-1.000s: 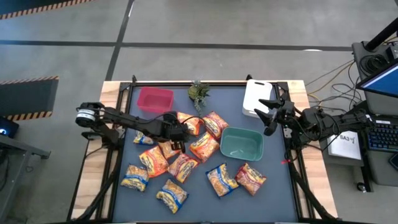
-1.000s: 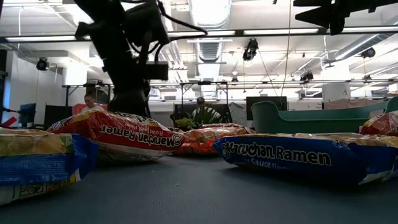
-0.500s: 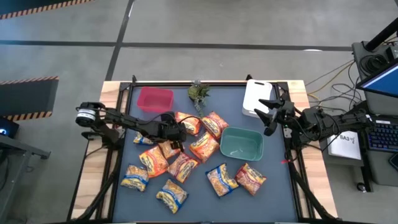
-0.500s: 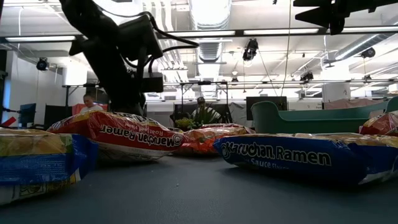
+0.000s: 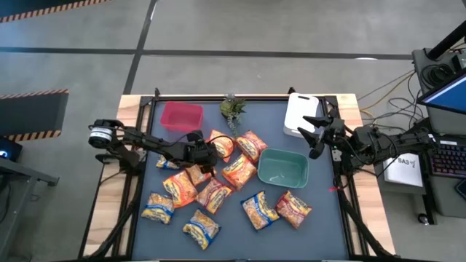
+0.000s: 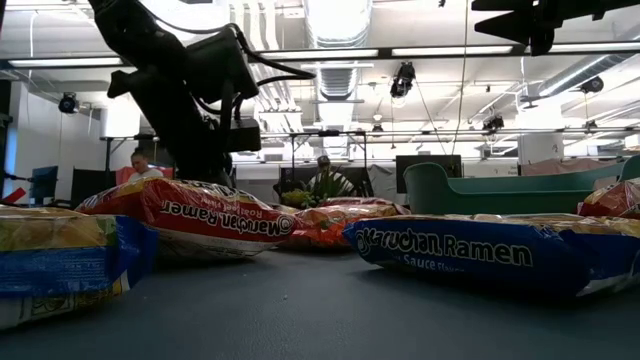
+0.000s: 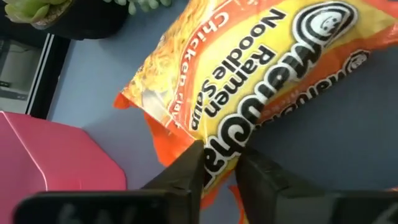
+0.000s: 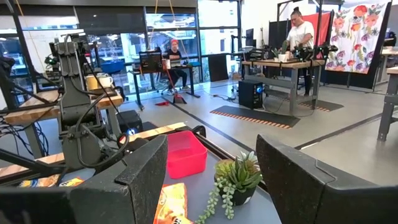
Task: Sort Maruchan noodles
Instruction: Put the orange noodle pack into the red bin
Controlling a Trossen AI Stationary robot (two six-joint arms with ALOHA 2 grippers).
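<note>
I am pinching the orange packet by its corner with the left gripper, upper-centre of the high view, just beside the red bin, probably its destination; other packets are crowding below; the right gripper, fingers spread, is waiting at the white bin.

My dark left gripper closes on an orange-and-yellow Maruchan chicken ramen packet with black lettering. Beside it, a pink bin; a teal bin; a white cutting board; a green plant; a blue-and-yellow packet, white lettering, on my dark grey-blue mat.
</note>
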